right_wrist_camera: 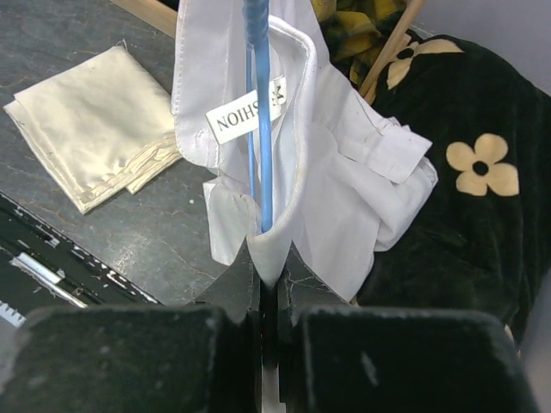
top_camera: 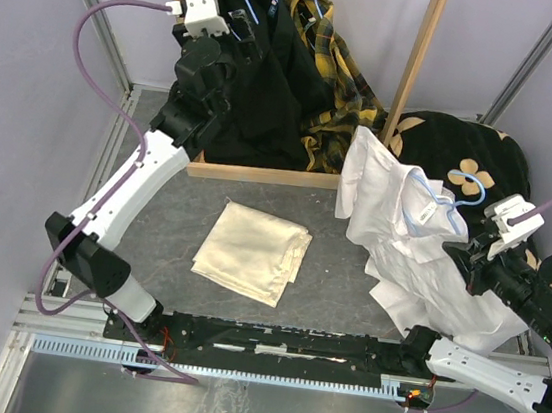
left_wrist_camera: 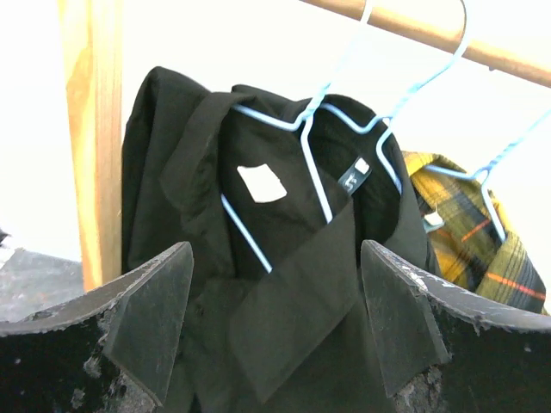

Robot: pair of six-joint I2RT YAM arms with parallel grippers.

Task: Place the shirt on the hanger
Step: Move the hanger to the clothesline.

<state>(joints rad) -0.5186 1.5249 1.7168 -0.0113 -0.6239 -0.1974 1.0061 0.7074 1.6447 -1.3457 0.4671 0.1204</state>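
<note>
my right end effector pinches the hanger through the collar to hold the shirt up; my left end effector gapes empty near the rack.

Top camera: fixed high, above and behind the arm bases, tilted down and forward. Widest and farthest view; it takes in the whole table and the wooden rack at the far edge.

Left wrist camera: sits behind the left gripper and faces slightly upward, close on the black shirt, post and plaid shirt. All three are shared with the top view.

Right wrist camera: sits behind the right gripper and looks down across the table, very near the white shirt. The cream cloth is on the left and the flowered cloth on the right. These are shared with the top view. The two wrist views share the plaid shirt.
</note>
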